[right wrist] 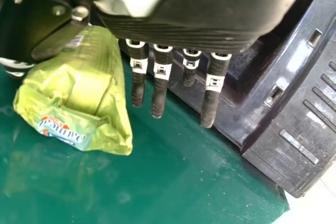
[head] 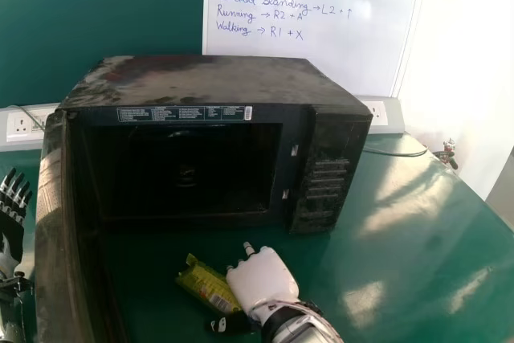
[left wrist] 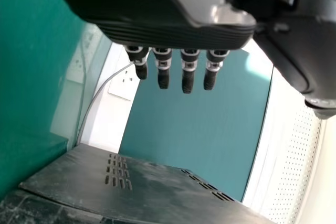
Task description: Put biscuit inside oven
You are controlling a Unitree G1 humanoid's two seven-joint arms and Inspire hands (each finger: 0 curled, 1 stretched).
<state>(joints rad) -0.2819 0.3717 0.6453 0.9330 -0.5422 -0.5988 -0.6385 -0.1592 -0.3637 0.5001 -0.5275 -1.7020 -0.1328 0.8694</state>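
Right hand: low in front of the oven, palm side down over the green table. My fingers are straight and side by side, my thumb well out from them; the state is wide, not curled round anything.

Biscuit packet: yellow-green wrapper, lying on the table outside the oven, in front of its opening. It sits in the gap between my thumb and fingers, partly covered by my hand. Whether the thumb touches the wrapper, I cannot tell.

Oven opening: faces me, dark inside. Its lower frame makes a raised sill between the packet and the interior. The control panel bounds it on the right.

Obstruction: the oven door stands open on the left, reaching toward me like a wall. It separates my left hand from the packet; that hand is wide too, fingers straight, beyond the door.

Surroundings: whiteboard with handwriting behind the oven; wall sockets to the left and right; a thin cable on the table, right of the oven. Vent slots mark the casing.
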